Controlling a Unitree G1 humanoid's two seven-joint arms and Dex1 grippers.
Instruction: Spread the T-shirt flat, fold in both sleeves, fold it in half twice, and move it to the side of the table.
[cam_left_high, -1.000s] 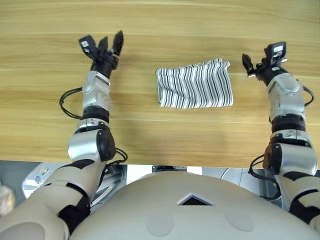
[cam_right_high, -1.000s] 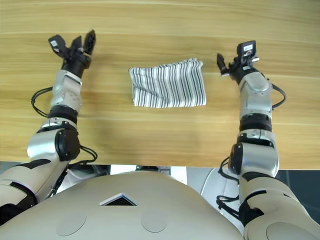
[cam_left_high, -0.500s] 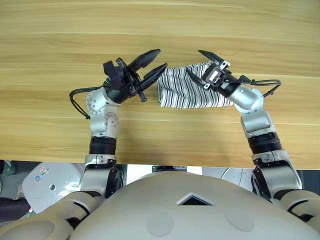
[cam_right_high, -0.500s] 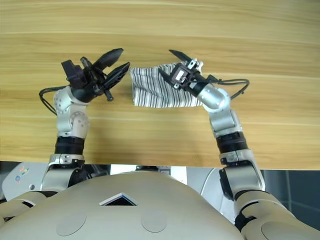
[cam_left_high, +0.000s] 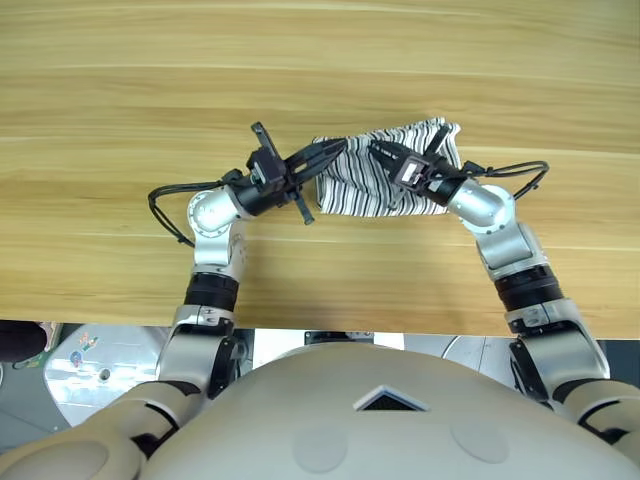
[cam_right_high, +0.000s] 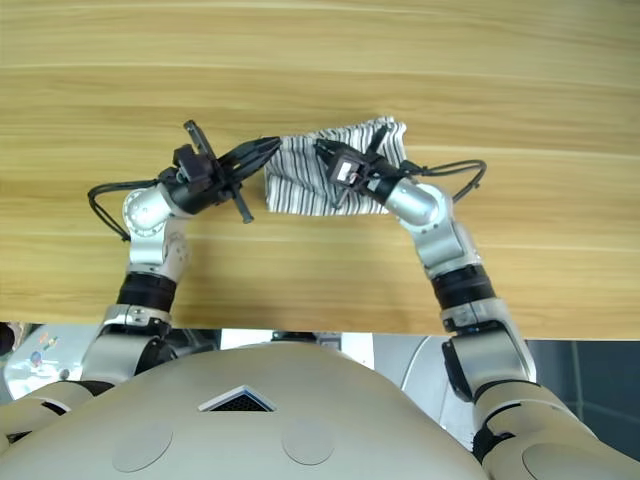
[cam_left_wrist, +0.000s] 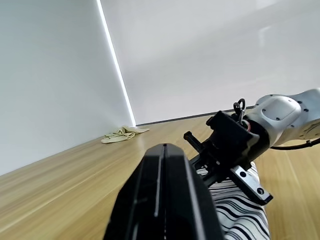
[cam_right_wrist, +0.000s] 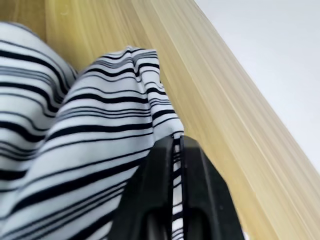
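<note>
The black-and-white striped T-shirt (cam_left_high: 400, 170) lies folded into a small rectangle on the wooden table (cam_left_high: 320, 70), about mid-table. My left gripper (cam_left_high: 335, 150) comes in from the left, its fingers drawn together at the shirt's upper left edge. From the right, my right gripper (cam_left_high: 378, 150) lies low over the middle of the shirt. In the right wrist view its fingers (cam_right_wrist: 165, 190) are pressed together on the striped cloth (cam_right_wrist: 75, 140). The left wrist view shows the left gripper (cam_left_wrist: 164, 150) as one dark block, with the right gripper's body (cam_left_wrist: 227, 145) just beyond it.
The table's front edge (cam_left_high: 320, 325) runs close to my body. Wide bare wood lies to the left, right and far side of the shirt. A small crumpled pale cloth (cam_left_wrist: 122, 134) lies far off on the table. Black cables (cam_left_high: 165, 205) loop beside both forearms.
Both arms swung in from the table's sides to the shirt. Half a second ago both grippers stood wide open beside it; now their fingers have come together on it.
</note>
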